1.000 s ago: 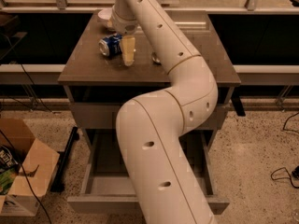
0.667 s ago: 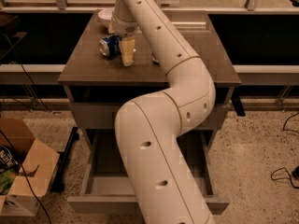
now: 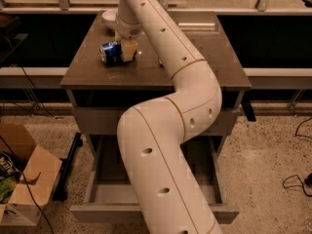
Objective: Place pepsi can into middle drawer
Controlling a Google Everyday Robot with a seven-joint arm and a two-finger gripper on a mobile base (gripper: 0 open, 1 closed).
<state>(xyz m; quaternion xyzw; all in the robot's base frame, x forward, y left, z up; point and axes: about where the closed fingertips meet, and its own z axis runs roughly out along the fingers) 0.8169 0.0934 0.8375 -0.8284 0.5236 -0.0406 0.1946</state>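
Observation:
The pepsi can [image 3: 110, 52], blue with a silver end, lies on its side on the brown cabinet top [image 3: 146, 72] at the back left. My gripper [image 3: 128, 49] comes down from above and sits right against the can's right end. The white arm runs from the gripper down across the middle of the view. The middle drawer [image 3: 105, 195] is pulled open below the cabinet top. Its grey floor and low side walls show, but the arm hides most of its centre.
A white bowl [image 3: 108, 16] stands behind the can at the cabinet's back edge. An open cardboard box [image 3: 27, 182] sits on the floor to the left of the drawer. Cables [image 3: 295, 182] lie on the floor at the right. A dark rail runs behind the cabinet.
The gripper has shifted slightly to the left, closer onto the can. The can has moved a little left with it. The drawer stays open.

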